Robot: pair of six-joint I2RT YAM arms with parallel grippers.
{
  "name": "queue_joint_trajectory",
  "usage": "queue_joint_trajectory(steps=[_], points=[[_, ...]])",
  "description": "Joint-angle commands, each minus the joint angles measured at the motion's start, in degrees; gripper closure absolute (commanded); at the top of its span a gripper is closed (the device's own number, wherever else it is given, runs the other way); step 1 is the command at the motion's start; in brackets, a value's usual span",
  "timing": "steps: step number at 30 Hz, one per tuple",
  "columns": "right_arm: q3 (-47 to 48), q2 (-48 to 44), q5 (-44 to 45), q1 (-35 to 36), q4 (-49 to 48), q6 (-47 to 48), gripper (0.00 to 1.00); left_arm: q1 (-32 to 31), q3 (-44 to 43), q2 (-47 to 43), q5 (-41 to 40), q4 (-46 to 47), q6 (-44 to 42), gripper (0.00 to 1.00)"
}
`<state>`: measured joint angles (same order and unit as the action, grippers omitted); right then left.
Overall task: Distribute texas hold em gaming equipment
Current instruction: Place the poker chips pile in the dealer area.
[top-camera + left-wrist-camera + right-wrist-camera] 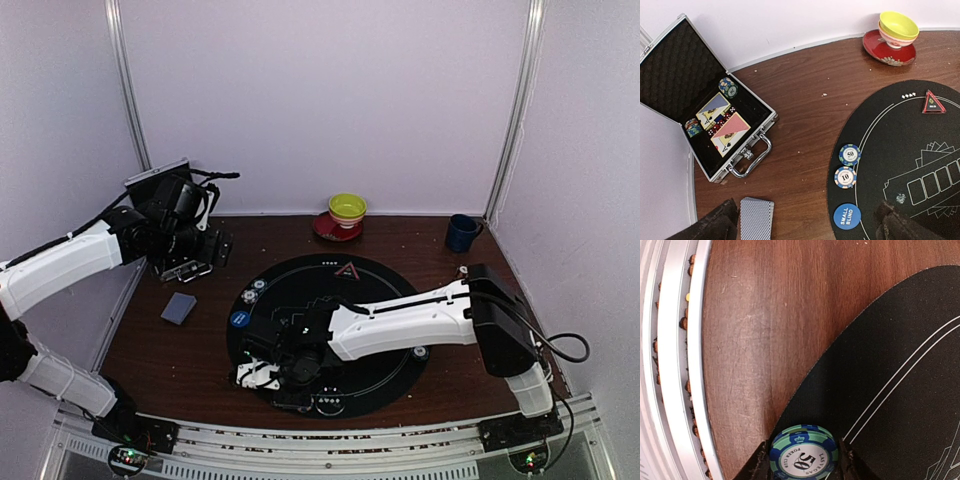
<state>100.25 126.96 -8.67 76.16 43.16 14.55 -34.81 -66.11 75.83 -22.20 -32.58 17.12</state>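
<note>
The right gripper point(803, 462) has its two fingers partly closed on a green-and-blue chip point(802, 452) marked 50. They pinch it by its rim from either side, with its face turned up toward the wrist. Directly beneath the held chip runs the curved edge of the black round mat point(900, 365). To one side of the fingers lies the mat with its white lines, and to the other the bare brown table point(755, 330). Past that is the metal rail point(675, 340). From above, the right arm is stretched across the mat with its gripper low over the near-left part.

The left gripper point(807, 207) is held high with its fingers spread as wide as they go, holding nothing. Just by one finger, a deck of cards point(756, 217) with grey-blue backs lies on the wood. Nearer the other finger sits a blue disc point(847, 216) reading SMALL BLIND, on the mat's edge. Just ahead of that disc lie a chip marked 10 point(845, 177) and a second 50 chip point(850, 154), close together. Farther ahead on the deck's side stands an open metal case point(670, 65), with chip stacks point(728, 86) and loose cards point(715, 107) inside. Far ahead of the gripper are a red triangular marker point(933, 102) on the mat and a yellow-green bowl point(897, 25) on a red saucer point(875, 47).
</note>
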Motion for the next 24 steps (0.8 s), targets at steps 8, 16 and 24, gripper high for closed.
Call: queue_joint_trajectory(steps=[8, 16, 24], points=[[1.11, 1.66, 2.29, 0.32, -1.31, -0.66, 0.57, 0.75, 0.28, 0.31, 1.01, 2.93, 0.20, 0.02], [1.35, 1.85, 2.21, 0.38, -0.47, 0.01, 0.52, 0.71, 0.28, 0.55, 1.62, 2.96, -0.07, 0.02], [2.15, 0.33, 2.92, 0.30, 0.43, 0.32, 0.30, 0.76, 0.28, 0.64, 1.72, 2.96, -0.16, 0.02]])
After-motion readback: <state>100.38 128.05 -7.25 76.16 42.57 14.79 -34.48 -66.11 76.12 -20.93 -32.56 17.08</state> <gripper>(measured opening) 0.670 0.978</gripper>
